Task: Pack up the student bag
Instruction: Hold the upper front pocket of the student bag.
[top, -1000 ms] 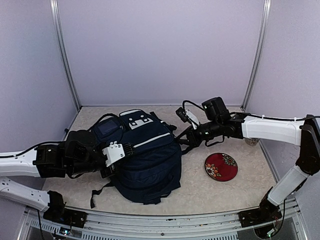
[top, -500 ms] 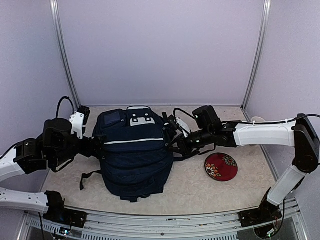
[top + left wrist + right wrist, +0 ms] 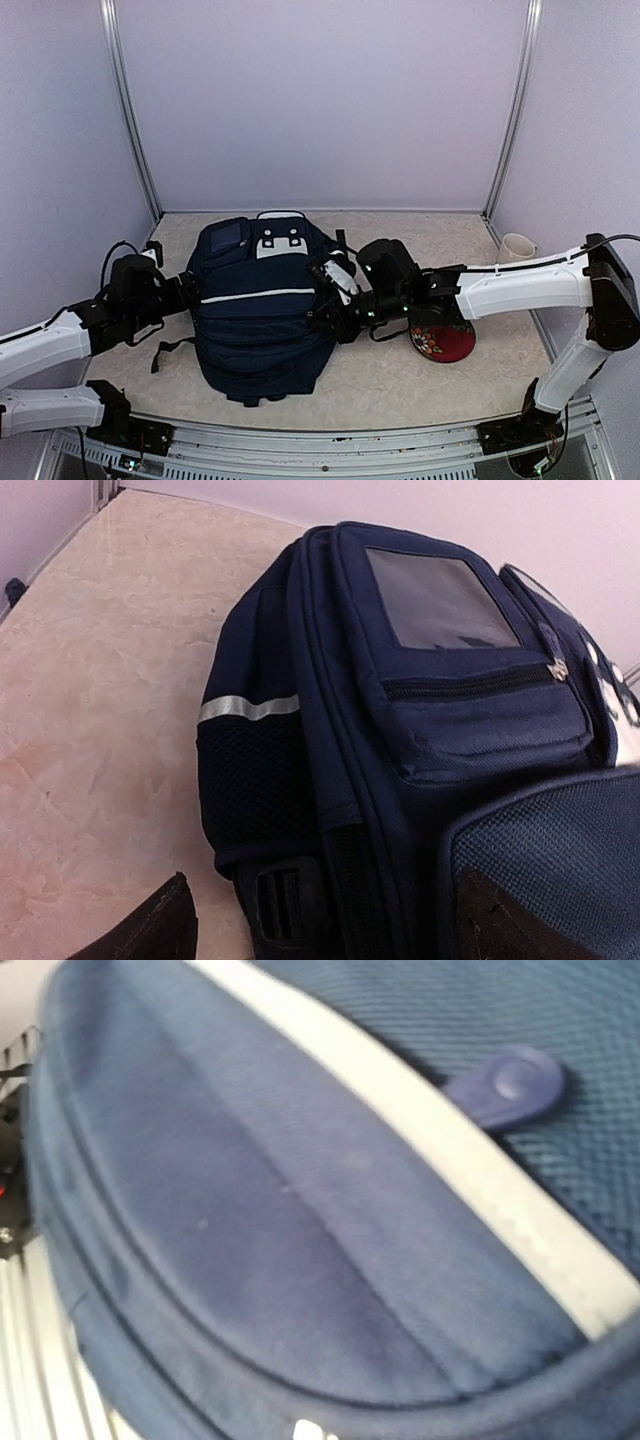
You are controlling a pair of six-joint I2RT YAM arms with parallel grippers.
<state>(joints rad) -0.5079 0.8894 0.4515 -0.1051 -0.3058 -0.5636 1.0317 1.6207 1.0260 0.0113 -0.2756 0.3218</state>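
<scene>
One bag (image 3: pixel 262 320), navy, lies flat at mid-table (image 3: pixel 420 390) in the top view. Its white patch (image 3: pixel 282 241) points to the back wall, a white stripe (image 3: pixel 260 296) crosses its middle, and a black strap (image 3: pixel 165 350) trails off its left side.
- Left gripper (image 3: pixel 188 292): at the bag's left flank, well above the table.
- Right gripper (image 3: pixel 330 305): pressed to the bag's right flank and closed. Whether it pinches fabric cannot be told.
- Plate (image 3: pixel 447 343): red, patterned, right of the bag and partly covered by the right arm.
- Cup (image 3: pixel 517 246): white, at the back right corner, well apart from the bag.

Left wrist view, items:
- Bag, seen from its side and filling the right half.
- Clear window pocket (image 3: pixel 440 600) on the bag's upper face, with a closed zip (image 3: pixel 470 685) below it.
- Short reflective band (image 3: pixel 248 708) above a mesh side panel (image 3: pixel 255 780).
- Black buckle (image 3: pixel 280 905) at the bag's lower edge.
- Two dark fingers (image 3: pixel 150 930) at the bottom corners, standing wide apart. The left one is over bare table and the other is by the mesh pocket. The jaws are spread and clamp nothing.

Right wrist view, items:
- Bag fabric, blurred and very close, filling most of the view.
- White stripe, running diagonally.
- Round navy zip tab (image 3: pixel 500 1085), lying beside the stripe on textured cloth.
- Fingers: none visible.
</scene>
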